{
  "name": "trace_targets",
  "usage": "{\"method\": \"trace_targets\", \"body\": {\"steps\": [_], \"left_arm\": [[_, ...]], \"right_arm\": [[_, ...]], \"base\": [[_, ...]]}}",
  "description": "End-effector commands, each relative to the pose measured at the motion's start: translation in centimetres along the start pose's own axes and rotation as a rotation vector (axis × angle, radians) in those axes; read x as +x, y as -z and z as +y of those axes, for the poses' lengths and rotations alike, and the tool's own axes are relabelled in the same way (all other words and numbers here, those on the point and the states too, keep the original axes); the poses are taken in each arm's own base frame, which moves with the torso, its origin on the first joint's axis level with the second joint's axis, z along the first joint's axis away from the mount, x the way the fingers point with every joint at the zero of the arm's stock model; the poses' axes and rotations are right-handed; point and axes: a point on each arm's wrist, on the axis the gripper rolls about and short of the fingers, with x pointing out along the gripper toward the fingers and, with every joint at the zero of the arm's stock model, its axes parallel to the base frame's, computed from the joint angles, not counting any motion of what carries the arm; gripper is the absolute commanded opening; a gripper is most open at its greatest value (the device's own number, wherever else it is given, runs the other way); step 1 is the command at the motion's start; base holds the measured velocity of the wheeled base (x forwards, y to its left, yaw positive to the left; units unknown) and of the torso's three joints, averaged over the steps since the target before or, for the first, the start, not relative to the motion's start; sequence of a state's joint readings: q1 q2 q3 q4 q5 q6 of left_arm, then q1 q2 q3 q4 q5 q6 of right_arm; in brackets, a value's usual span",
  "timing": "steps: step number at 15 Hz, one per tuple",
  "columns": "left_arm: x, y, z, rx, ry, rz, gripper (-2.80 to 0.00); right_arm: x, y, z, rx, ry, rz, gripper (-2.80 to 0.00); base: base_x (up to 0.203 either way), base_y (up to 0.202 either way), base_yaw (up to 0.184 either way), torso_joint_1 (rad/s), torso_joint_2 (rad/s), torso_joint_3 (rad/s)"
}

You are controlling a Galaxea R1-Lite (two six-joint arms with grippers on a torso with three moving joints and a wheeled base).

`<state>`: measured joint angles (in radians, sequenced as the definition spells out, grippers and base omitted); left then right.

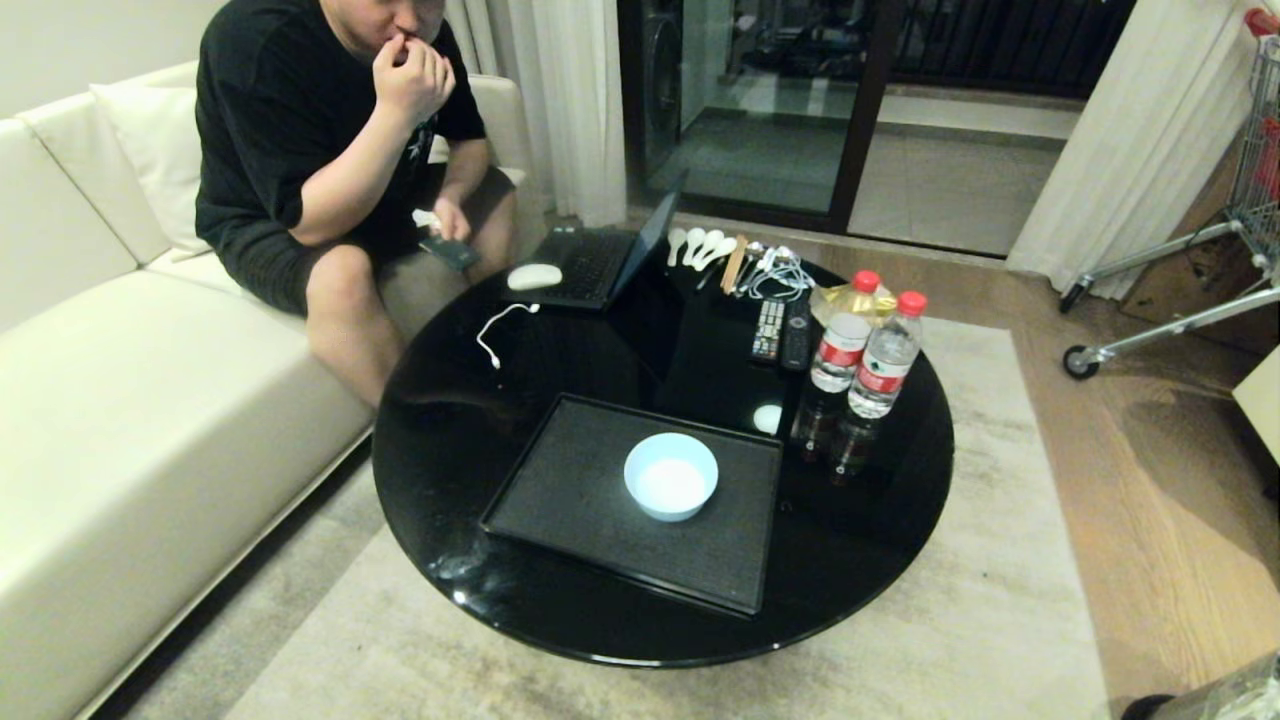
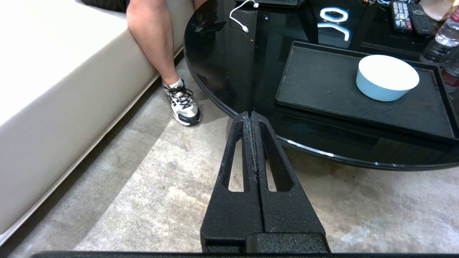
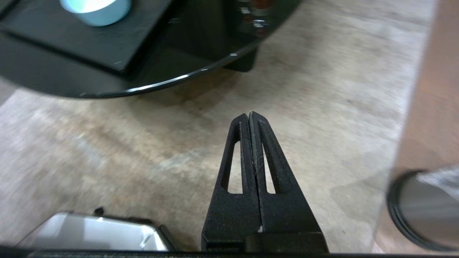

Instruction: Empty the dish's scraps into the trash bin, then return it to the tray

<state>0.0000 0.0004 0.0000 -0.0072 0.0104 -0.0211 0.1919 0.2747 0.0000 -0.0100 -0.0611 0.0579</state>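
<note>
The dish, a pale blue bowl with a plain white inside, stands upright on the black tray near the table's front edge. No scraps show in it or anywhere else. The trash bin is on the floor at the lower right, with only its edge in the head view. My left gripper hangs shut and empty over the rug, short of the table rim, with the dish and tray ahead of it. My right gripper is shut and empty above the rug, and the trash bin is beside it. Neither gripper appears in the head view.
The round black table also holds a laptop, remotes, two water bottles, spoons and cables. A person sits on the white sofa, one sneaker beside the table. A cart frame stands at the right.
</note>
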Motion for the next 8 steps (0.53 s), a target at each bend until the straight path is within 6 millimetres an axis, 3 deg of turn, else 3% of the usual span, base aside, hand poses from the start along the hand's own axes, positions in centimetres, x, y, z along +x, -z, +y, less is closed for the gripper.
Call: {"method": "trace_targets", "body": {"steps": [1, 8], "left_arm": [[0.00, 0.00, 0.00, 0.000, 0.000, -0.001, -2.80], [0.00, 0.00, 0.00, 0.000, 0.000, -0.001, -2.80]], "right_arm": [[0.05, -0.02, 0.01, 0.006, 0.024, 0.006, -2.80], [-0.48, 0.15, 0.10, 0.056, 0.208, -0.070, -2.80]], "base": [[0.000, 0.000, 0.000, 0.000, 0.00, 0.000], [0.000, 0.000, 0.000, 0.000, 0.00, 0.000]]}}
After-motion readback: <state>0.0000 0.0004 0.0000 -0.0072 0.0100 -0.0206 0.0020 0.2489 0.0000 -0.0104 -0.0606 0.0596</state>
